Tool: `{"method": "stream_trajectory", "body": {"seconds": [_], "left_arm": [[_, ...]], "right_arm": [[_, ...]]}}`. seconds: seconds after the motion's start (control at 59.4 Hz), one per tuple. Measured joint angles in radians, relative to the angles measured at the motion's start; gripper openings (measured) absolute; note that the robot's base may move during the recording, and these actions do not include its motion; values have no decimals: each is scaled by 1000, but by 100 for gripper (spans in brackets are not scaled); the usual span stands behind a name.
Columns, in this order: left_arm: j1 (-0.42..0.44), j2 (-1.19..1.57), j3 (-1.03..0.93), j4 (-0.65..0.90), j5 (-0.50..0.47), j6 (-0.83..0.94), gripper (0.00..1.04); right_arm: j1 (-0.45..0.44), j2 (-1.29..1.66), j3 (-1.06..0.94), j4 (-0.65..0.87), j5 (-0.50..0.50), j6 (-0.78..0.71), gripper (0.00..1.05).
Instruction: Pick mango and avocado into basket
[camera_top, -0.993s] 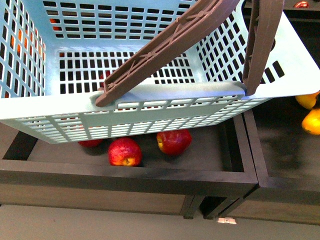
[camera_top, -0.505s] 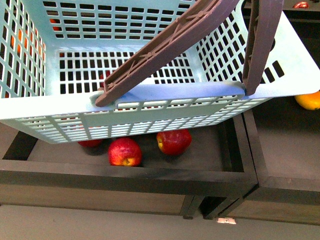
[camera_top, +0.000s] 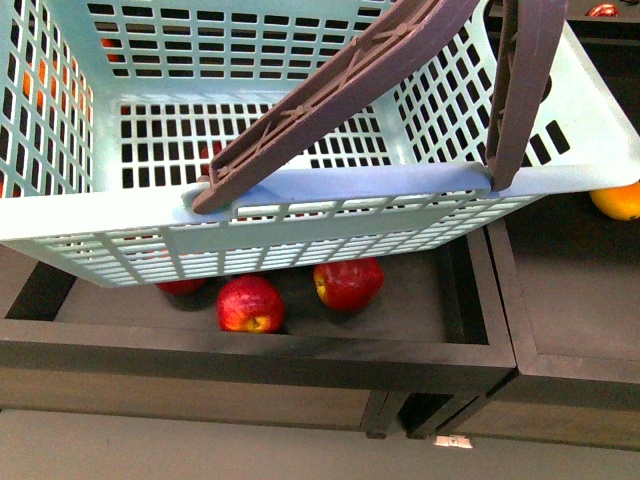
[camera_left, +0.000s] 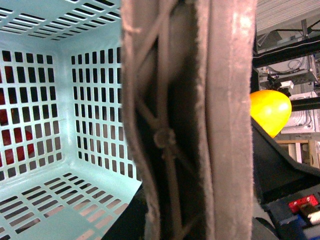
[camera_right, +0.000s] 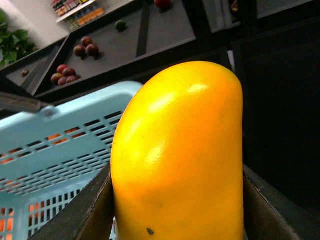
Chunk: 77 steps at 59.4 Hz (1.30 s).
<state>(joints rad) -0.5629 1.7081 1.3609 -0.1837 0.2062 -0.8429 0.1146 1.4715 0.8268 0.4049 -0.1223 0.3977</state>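
Observation:
The light teal basket (camera_top: 300, 190) fills the upper front view, hanging tilted over a dark shelf, its brown handles (camera_top: 340, 90) raised. My left gripper is shut on the basket; a handle (camera_left: 200, 125) fills the left wrist view and hides the fingers. The basket floor (camera_left: 50, 200) holds nothing that I can see. The mango (camera_right: 177, 155), smooth and yellow-orange, stands between the dark fingers (camera_right: 85, 210) of my right gripper (camera_right: 177, 215), which is shut on it, beside the basket rim (camera_right: 65, 130). The mango (camera_left: 270, 111) also shows past the handle. The avocado is out of view.
Red apples (camera_top: 250, 303) lie in a dark shelf tray (camera_top: 250, 350) under the basket. A yellow-orange fruit (camera_top: 618, 200) lies in the tray to the right, half behind the basket. Far dark shelves (camera_right: 125, 45) carry small dark and red fruits.
A yellow-orange fruit at the right edge of the front view left that view between one second and half a second ago. The basket has stayed almost still.

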Motion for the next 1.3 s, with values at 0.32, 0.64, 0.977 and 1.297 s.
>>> {"method": "stream_trajectory", "body": {"seconds": [0.32,0.64,0.977,1.297], "left_arm": [[0,0,0,0,0,0,14],[0,0,0,0,0,0,14],[-1,5,0,-2,-2,-5,14],[1,6,0,-2,-5,1,14]], "right_arm": [[167,3,-32,19,37,-28,58],[230,58,-63,27,52,-55,65],[165,-14,-77,21,60,-48,96],[-9,-190,-204,97,188,-112,90]]}}
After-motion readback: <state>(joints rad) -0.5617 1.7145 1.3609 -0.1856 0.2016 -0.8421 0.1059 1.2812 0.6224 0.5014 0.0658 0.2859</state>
